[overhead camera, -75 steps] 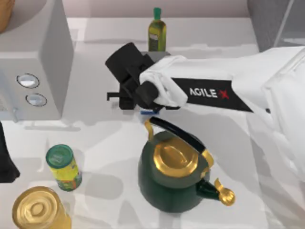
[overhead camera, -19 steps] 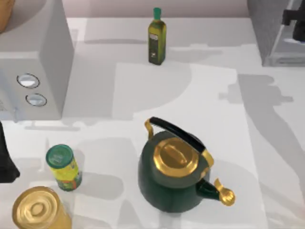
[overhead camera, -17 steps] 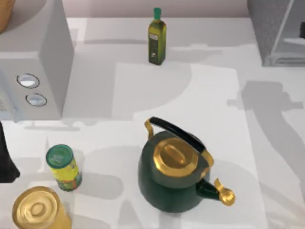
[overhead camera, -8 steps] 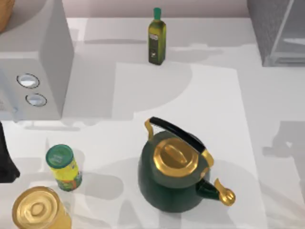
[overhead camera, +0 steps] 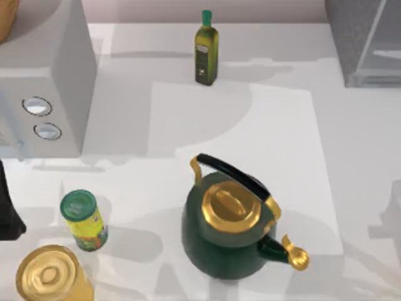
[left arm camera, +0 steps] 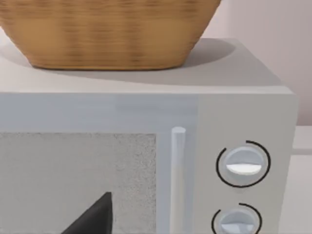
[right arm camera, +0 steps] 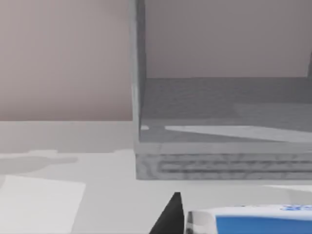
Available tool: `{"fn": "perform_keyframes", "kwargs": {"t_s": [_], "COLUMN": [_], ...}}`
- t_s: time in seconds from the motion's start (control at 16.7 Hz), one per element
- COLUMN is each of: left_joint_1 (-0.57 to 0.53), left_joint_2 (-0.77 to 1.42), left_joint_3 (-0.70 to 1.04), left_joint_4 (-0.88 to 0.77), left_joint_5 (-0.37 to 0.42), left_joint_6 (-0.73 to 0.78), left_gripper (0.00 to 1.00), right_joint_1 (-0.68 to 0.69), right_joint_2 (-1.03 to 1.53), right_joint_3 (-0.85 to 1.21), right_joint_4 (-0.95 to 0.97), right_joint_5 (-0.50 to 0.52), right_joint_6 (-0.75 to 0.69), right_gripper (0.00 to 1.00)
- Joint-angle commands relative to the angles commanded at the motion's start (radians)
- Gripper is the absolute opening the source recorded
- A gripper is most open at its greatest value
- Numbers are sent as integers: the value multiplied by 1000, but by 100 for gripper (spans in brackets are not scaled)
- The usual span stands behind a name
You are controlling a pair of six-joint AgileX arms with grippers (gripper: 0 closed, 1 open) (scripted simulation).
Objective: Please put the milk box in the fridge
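Note:
The milk box (right arm camera: 248, 222), blue and white, lies across the near edge of the right wrist view, close against the dark fingertip (right arm camera: 170, 217) of my right gripper, which looks shut on it. Beyond it the fridge (right arm camera: 219, 161) stands open, a speckled grey cabinet with a pale frame and a lit inside. From above, the fridge (overhead camera: 360, 44) is at the table's far right corner. My left arm (overhead camera: 7, 216) stays parked at the left edge.
A dark green kettle (overhead camera: 229, 229) with a gold lid stands in the middle front. An olive oil bottle (overhead camera: 206, 47) is at the back. A pale grey box with two dials (overhead camera: 47, 81) carries a basket (left arm camera: 107, 31). A green can (overhead camera: 83, 221) and a gold-lidded jar (overhead camera: 50, 276) sit front left.
My right arm, at the fridge a second ago, has left the top view. Its shadow has slid toward the table's front right edge. Nothing else has moved.

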Motion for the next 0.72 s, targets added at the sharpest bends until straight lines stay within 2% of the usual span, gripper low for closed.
{"fn": "perform_keyframes", "kwargs": {"t_s": [0.48, 0.72], "left_joint_1": [0, 0], "left_joint_2": [0, 0], "left_joint_3": [0, 0], "left_joint_4": [0, 0], "left_joint_5": [0, 0], "left_joint_6": [0, 0], "left_gripper": [100, 100], "right_joint_1": [-4, -19], "right_joint_2": [2, 149], "right_joint_3": [-6, 78], "right_joint_4": [11, 115], "right_joint_5": [-8, -40], "right_joint_6": [-2, 7], "right_gripper": [0, 0]}}
